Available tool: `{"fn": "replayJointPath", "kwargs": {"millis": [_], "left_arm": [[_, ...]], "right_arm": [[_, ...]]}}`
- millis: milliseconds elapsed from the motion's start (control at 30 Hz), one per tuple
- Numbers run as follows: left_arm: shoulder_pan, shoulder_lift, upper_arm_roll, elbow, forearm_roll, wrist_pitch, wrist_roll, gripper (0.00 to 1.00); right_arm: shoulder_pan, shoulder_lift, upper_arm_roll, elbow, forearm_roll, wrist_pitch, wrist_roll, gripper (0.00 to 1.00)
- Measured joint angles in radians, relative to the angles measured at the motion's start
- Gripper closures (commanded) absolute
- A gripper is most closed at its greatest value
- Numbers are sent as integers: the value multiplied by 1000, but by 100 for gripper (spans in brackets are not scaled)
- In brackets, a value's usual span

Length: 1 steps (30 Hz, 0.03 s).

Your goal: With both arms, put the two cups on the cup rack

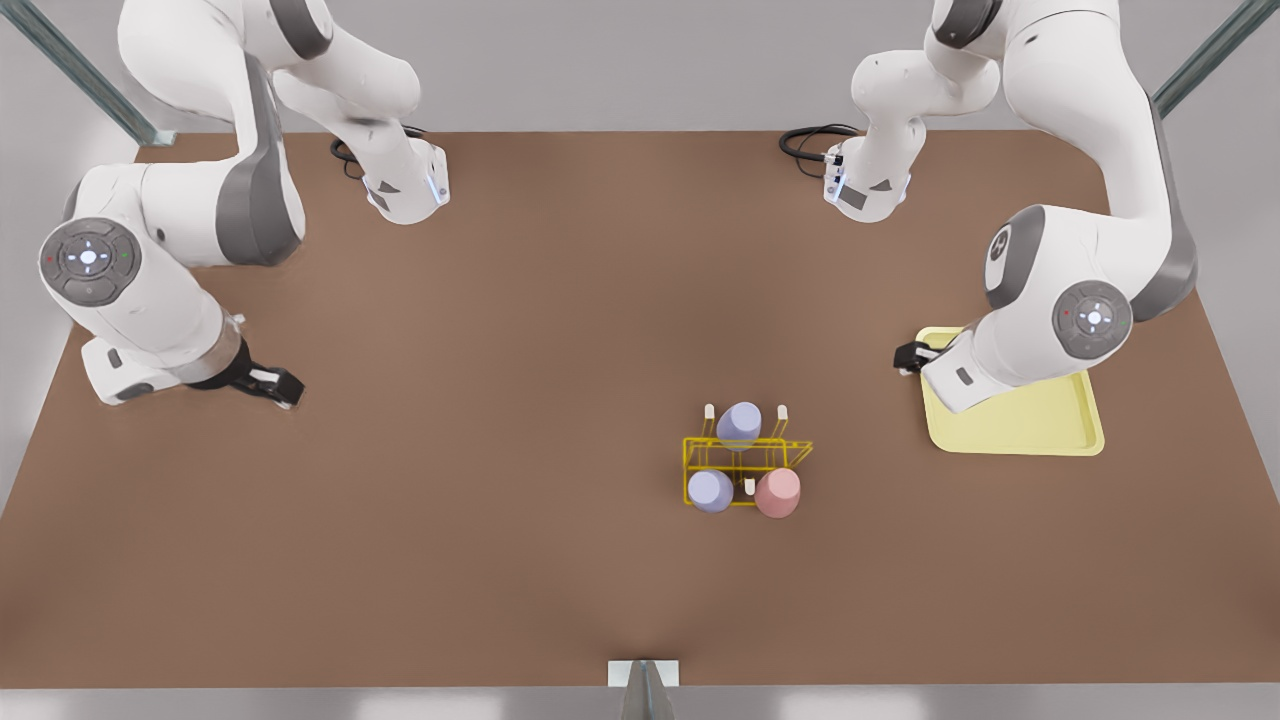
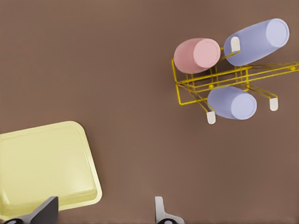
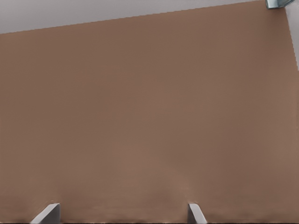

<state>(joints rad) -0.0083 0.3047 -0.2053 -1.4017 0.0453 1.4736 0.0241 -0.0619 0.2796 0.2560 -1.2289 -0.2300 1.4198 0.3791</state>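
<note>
The yellow wire cup rack (image 1: pixel 700 442) (image 2: pixel 233 80) stands on the brown table right of centre in the front view. Three cups sit upside down on its pegs: a salmon pink cup (image 1: pixel 777 492) (image 2: pixel 196 55) and two pale lavender cups (image 1: pixel 739 424) (image 1: pixel 710 491) (image 2: pixel 256 42) (image 2: pixel 231 102). My left gripper (image 1: pixel 912 356) (image 2: pixel 103 212) hovers open and empty at the front view's right, by the tray's corner and well away from the rack. At the front view's left, my right gripper (image 1: pixel 275 385) (image 3: pixel 122 213) is open over bare table, holding nothing.
A flat pale-yellow tray (image 1: pixel 1040 425) (image 2: pixel 44 165) lies at the front view's right, under the left arm. The table (image 1: pixel 500 400) is wide and brown, with the arm bases at its far edge. A small grey bracket (image 1: pixel 643 675) sits at the near edge.
</note>
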Motion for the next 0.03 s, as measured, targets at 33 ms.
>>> {"fn": "replayJointPath", "kwargs": {"millis": [33], "left_arm": [[-5,5,-1,1,4,-7,0,0]], "right_arm": [[10,-31,-21,-29,28,-29,-14,0]]}}
